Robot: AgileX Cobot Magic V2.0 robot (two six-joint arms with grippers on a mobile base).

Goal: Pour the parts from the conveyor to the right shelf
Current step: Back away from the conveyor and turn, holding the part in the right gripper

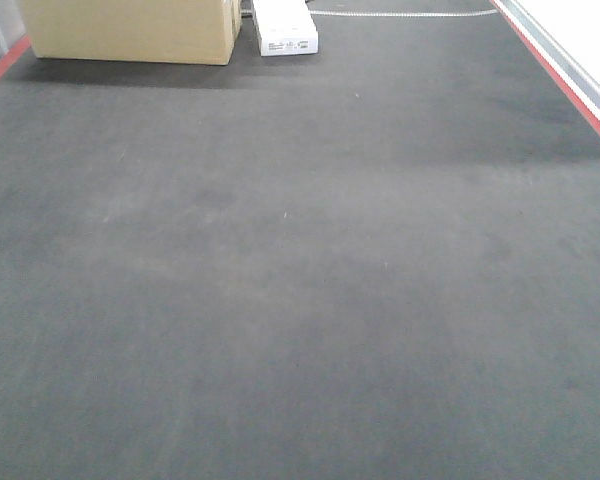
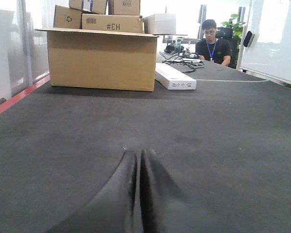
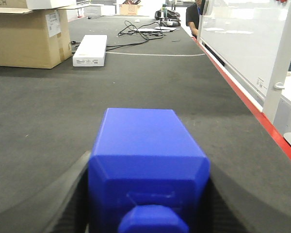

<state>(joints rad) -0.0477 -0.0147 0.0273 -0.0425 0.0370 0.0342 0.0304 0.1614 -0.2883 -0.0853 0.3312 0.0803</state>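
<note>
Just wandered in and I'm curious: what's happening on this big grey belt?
A two-armed robot is working over the conveyor belt. Its right gripper is clamped on a small blue block. Its left gripper is shut and empty. A cardboard box and a white box sit at the far end. No shelf is in view.

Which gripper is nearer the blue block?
Right. The right gripper holds the blue block between its fingers; the left gripper is shut over the conveyor, no block in its view.

One blue block (image 3: pixel 148 165); one flat white box (image 2: pixel 175 78); one seated person (image 2: pixel 212 46).
</note>
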